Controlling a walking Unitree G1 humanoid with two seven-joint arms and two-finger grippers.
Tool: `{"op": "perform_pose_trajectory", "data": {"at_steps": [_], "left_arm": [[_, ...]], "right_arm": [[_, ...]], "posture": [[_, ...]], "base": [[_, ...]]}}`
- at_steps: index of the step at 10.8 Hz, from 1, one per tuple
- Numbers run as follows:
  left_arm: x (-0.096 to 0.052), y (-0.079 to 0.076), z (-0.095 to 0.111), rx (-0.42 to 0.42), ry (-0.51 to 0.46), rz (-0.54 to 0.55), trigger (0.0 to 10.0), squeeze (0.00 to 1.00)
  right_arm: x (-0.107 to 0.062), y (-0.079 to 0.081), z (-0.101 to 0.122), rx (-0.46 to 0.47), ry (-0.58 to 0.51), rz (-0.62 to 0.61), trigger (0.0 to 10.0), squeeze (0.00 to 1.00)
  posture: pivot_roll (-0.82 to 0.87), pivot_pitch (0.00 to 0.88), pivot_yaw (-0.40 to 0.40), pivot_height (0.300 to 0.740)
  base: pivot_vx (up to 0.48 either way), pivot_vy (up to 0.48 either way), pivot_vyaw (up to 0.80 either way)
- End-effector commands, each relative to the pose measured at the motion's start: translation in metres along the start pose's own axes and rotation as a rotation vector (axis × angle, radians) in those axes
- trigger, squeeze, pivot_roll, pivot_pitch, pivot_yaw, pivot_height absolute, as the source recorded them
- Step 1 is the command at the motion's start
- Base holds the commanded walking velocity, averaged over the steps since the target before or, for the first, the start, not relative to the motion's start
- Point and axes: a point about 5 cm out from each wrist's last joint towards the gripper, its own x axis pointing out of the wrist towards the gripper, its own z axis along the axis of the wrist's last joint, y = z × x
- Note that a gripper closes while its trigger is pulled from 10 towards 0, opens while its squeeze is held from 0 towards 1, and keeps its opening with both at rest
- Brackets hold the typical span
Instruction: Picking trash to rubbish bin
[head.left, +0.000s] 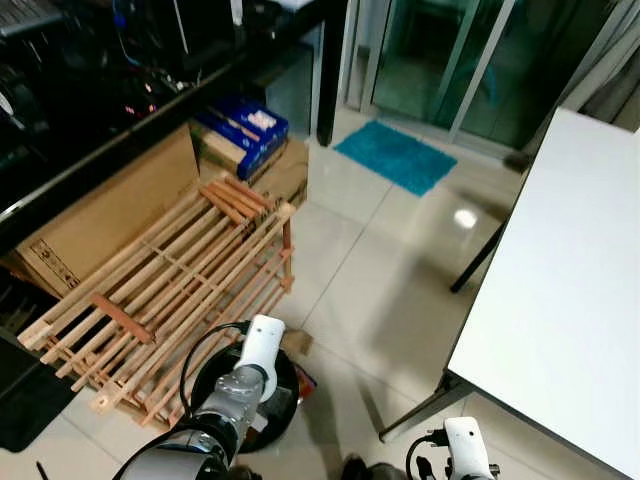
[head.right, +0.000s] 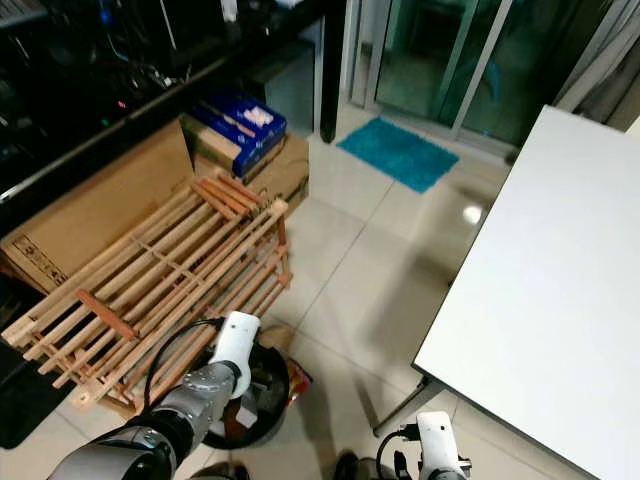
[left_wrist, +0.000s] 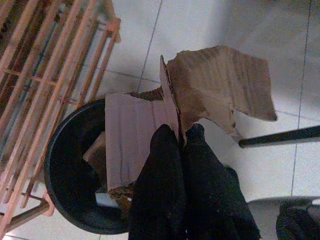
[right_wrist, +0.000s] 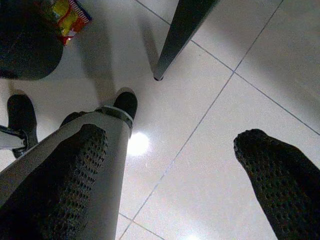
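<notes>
Left wrist view: the left gripper (left_wrist: 181, 134) is clamped on a torn cardboard piece (left_wrist: 200, 90) above the black rubbish bin (left_wrist: 65, 170). The right gripper (right_wrist: 170, 165) hangs spread apart at lower frame.

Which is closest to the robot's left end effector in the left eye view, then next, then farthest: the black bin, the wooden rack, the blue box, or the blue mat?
From the left end effector, shut on cardboard:
1. Black bin, right beneath it.
2. Wooden rack, beside the bin, to the robot's left.
3. Blue box, beyond the rack, under the desk.
4. Blue mat, by the glass door, farthest.
</notes>
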Motion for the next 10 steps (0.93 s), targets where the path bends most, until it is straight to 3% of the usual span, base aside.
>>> {"op": "perform_pose_trajectory", "data": {"at_steps": [1,3,4,7,8,10], "left_arm": [[-0.001,-0.002,-0.01,0.019,0.04,-0.012,10.0,0.0],[-0.004,0.008,-0.019,-0.004,0.063,0.06,10.0,0.0],[-0.005,0.015,-0.02,-0.03,0.065,0.094,10.0,0.0],[-0.005,0.015,-0.022,-0.023,0.073,0.089,10.0,0.0],[-0.005,0.014,-0.022,-0.024,0.074,0.089,10.0,0.0],[-0.005,0.011,-0.024,-0.027,0.078,0.082,10.0,0.0]], "right_arm": [[-0.004,-0.003,-0.016,0.013,0.052,-0.014,10.0,0.0],[-0.004,-0.002,-0.017,0.026,0.029,-0.012,10.0,0.0],[-0.002,0.0,-0.002,0.055,-0.044,0.001,10.0,0.0],[0.007,0.022,0.043,-0.058,-0.134,0.089,10.0,0.0],[0.008,0.027,0.049,-0.068,-0.145,0.105,10.0,0.0],[0.01,0.053,0.064,-0.157,-0.169,0.205,10.0,0.0]], "posture": [[-0.08,0.237,-0.058,0.74],[-0.08,0.255,-0.061,0.74],[-0.07,0.262,-0.06,0.74],[-0.05,0.267,-0.06,0.74],[-0.05,0.267,-0.06,0.74],[-0.05,0.264,-0.06,0.74]], "base": [[0.0,0.0,0.0],[0.0,0.0,0.0],[0.0,0.0,0.0],[0.0,0.0,0.0],[0.0,0.0,0.0],[0.0,0.0,0.0]]}}
